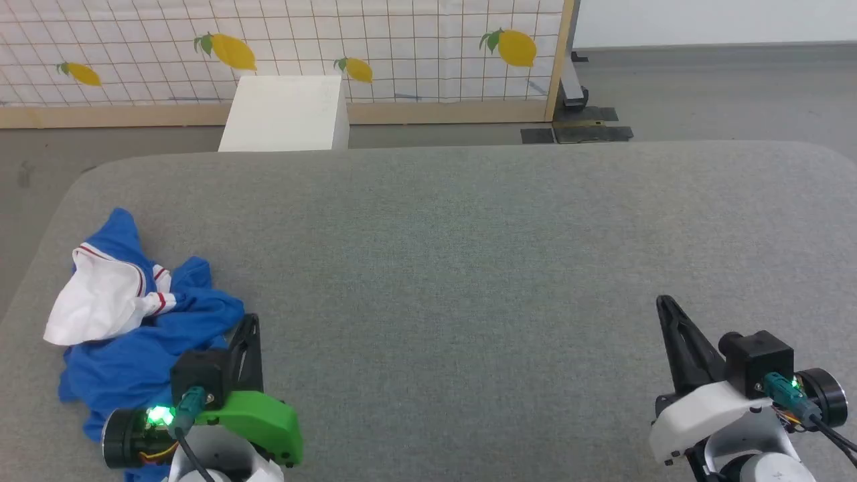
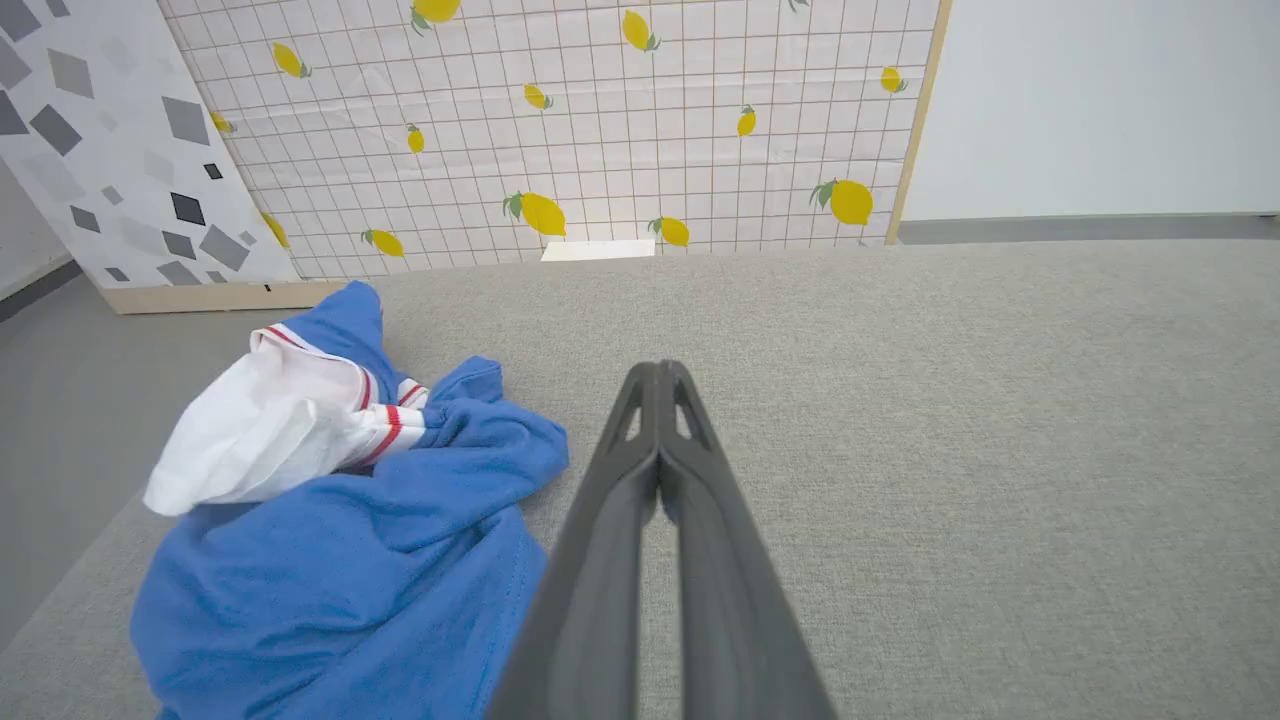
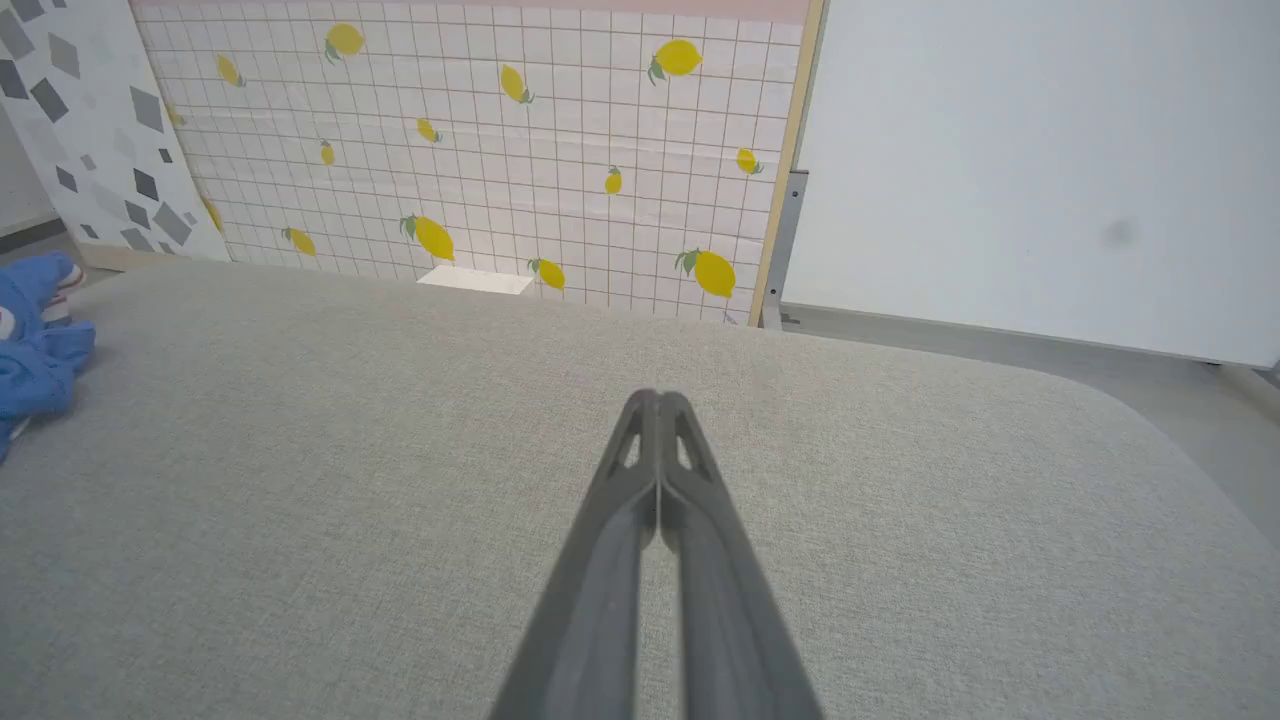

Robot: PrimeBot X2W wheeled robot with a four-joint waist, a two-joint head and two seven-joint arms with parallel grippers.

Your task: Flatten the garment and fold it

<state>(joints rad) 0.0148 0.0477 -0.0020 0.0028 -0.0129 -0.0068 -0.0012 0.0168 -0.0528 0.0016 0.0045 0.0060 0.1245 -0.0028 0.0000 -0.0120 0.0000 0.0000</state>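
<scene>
The garment (image 1: 134, 321), a bright blue shirt with a white, red-striped sleeve panel, lies crumpled in a heap at the left end of the grey padded table (image 1: 469, 254). In the left wrist view the garment (image 2: 340, 540) spreads just left of my fingers. My left gripper (image 1: 249, 323) hovers at the heap's right edge, shut, holding nothing. My right gripper (image 1: 663, 302) sits far to the right over bare table, also shut and empty. The garment (image 3: 35, 350) peeks in at the left edge of the right wrist view.
A white box (image 1: 288, 114) stands on the floor behind the table's far edge. A lemon-print grid panel (image 1: 281, 47) with a wooden frame backs the scene. Grey floor surrounds the table, whose corners are rounded.
</scene>
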